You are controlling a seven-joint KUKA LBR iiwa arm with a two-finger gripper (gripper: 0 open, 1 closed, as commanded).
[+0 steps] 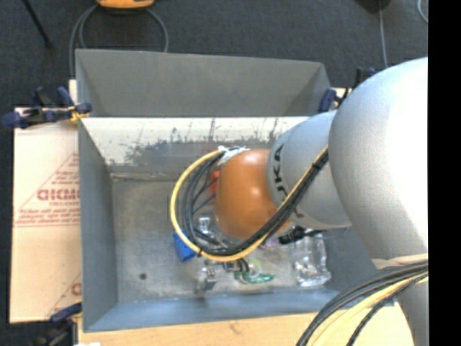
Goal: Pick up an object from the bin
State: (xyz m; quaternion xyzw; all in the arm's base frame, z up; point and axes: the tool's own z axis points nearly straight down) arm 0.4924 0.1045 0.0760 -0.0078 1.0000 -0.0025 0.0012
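Blue piece (183, 248), small and blocky, lies on the floor of the grey metal bin (97, 215). It sits just off the lower left of the orange cover (245, 193) on the arm's wrist, partly crossed by the yellow cable loop (173, 204) that rings that cover. What we see of it slants from upper left down to lower right. With part of it under the cable, we cannot tell its long axis for sure. Straight below the cover's left side we make out grey metal parts of the gripper (208, 276), near the blue piece; we cannot tell whether it is spread or closed. We count three loose things in the bin: the one blue piece, one clear plastic packet (311, 262) off the cover's lower right, and one green-and-white scrap (258, 277) just below the cover, between the other two.
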